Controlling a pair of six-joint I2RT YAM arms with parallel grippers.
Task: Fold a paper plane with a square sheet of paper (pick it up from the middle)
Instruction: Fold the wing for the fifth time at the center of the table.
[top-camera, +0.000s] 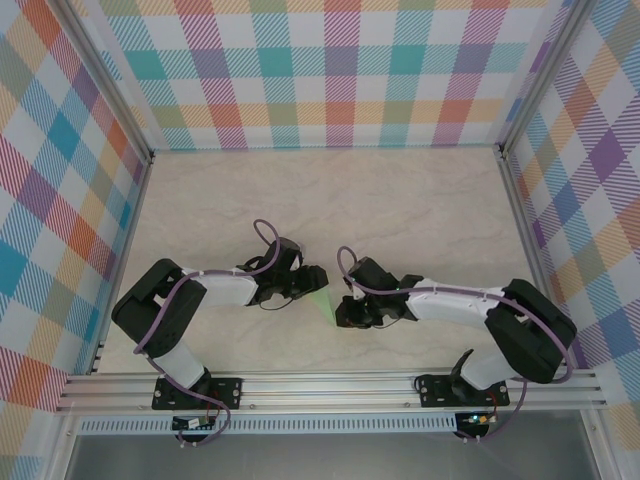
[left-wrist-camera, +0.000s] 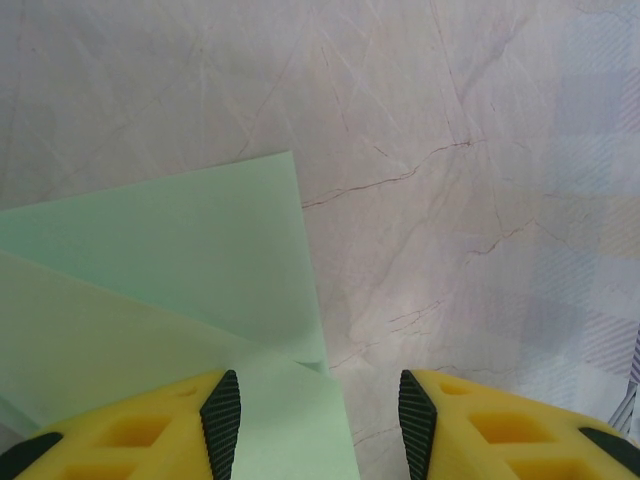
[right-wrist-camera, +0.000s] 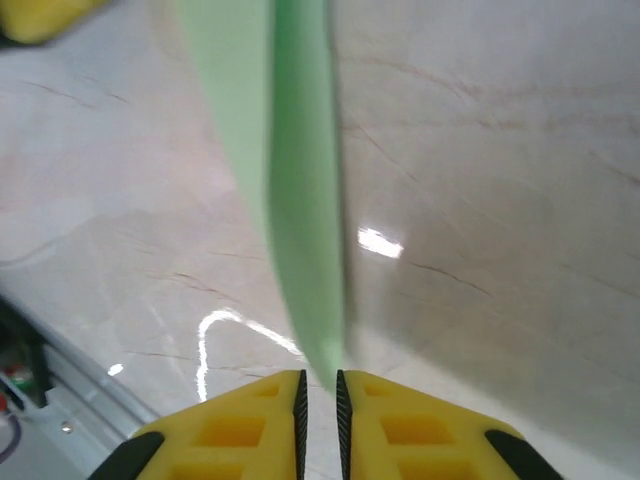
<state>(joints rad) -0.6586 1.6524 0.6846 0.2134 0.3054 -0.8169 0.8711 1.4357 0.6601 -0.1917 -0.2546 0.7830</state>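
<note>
Between the two grippers, toward the near side of the worktop (top-camera: 400, 200), the sheet of paper (top-camera: 322, 303) is in a weak hold, and you should watch this. Your right gripper (right-wrist-camera: 319, 395) has its jaws closed on only a thin edge of the sheet. I judge that a small pull can draw the paper out, or tear it at that place. Your left gripper (left-wrist-camera: 318, 400) has its jaws open, well apart. One corner of the paper lies between them and under one finger (left-wrist-camera: 222, 420), but nothing is pinched there. If you close them now, I think you may catch two layers at a wrong place and make a crooked crease. If the arms move apart, the sheet may also twist, because it looks thin and soft.

The paper is pale green and plain, with no print. From the left wrist you see two layers, one flap over the other, with a straight edge across. From the right wrist it looks like a narrow, blurred band running away from the jaws. I cannot tell if it touches the worktop. A dart shape is not yet made.
</note>
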